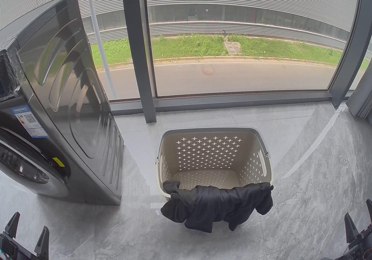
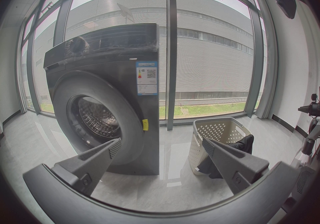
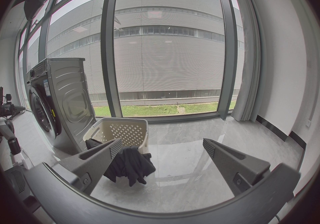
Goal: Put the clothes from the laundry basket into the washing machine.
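Observation:
A cream laundry basket [image 1: 213, 133] stands on the floor by the window, with a black garment [image 1: 215, 205] draped over its near rim and hanging outside. The dark grey washing machine [image 1: 66, 109] stands at the left, its round door opening [image 2: 95, 119] facing the left arm. My left gripper [image 1: 27, 233] is low at the bottom left, open and holding nothing. My right gripper [image 1: 360, 220] is at the bottom right, open and holding nothing. In the wrist views the left gripper [image 2: 161, 144] faces the machine and the right gripper [image 3: 161, 144] faces the basket [image 3: 128, 131] and garment [image 3: 128, 166].
Tall windows [image 1: 232, 28] with dark frames and a pillar [image 1: 137, 39] close the far side. Grey marble floor [image 1: 310, 195] spreads around the basket. A curtain [image 3: 245, 67] and a white wall are at the right.

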Motion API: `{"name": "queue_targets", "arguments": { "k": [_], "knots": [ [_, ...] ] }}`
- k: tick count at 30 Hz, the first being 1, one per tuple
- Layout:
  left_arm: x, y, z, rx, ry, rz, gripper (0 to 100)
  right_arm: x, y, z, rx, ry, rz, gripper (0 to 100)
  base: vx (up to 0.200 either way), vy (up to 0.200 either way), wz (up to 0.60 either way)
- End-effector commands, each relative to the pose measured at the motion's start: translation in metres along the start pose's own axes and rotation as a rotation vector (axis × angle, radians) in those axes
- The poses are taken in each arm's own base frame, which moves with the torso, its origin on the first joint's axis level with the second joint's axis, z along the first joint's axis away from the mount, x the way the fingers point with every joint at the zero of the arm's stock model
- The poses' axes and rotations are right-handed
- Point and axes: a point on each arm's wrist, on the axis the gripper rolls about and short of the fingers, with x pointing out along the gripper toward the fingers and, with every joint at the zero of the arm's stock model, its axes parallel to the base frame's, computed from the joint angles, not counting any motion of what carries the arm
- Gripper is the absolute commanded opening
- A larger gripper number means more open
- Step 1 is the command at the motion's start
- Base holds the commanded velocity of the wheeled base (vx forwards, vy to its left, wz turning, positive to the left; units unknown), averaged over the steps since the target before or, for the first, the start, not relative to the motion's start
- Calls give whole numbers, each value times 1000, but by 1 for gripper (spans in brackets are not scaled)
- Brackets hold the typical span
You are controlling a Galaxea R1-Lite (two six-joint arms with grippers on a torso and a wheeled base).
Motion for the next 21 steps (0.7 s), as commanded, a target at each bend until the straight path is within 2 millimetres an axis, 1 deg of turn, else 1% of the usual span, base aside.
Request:
{"name": "queue_targets", "arguments": {
  "k": [1, 7, 16, 21],
  "knots": [
    [0, 0, -5, 0, 1, 1, 100, 0, 0, -5, 0, 3, 0, 100, 0, 200, 0],
    [0, 0, -5, 0, 0, 1, 100, 0, 0, -5, 0, 3, 0, 100, 0, 0, 0],
    [0, 0, -5, -3, 0, 1, 100, 0, 0, -5, 0, 3, 0, 100, -200, 0, 0],
    [0, 0, -5, 0, 1, 1, 100, 0, 0, -5, 0, 3, 0, 100, 0, 0, 0]
  ]
}}
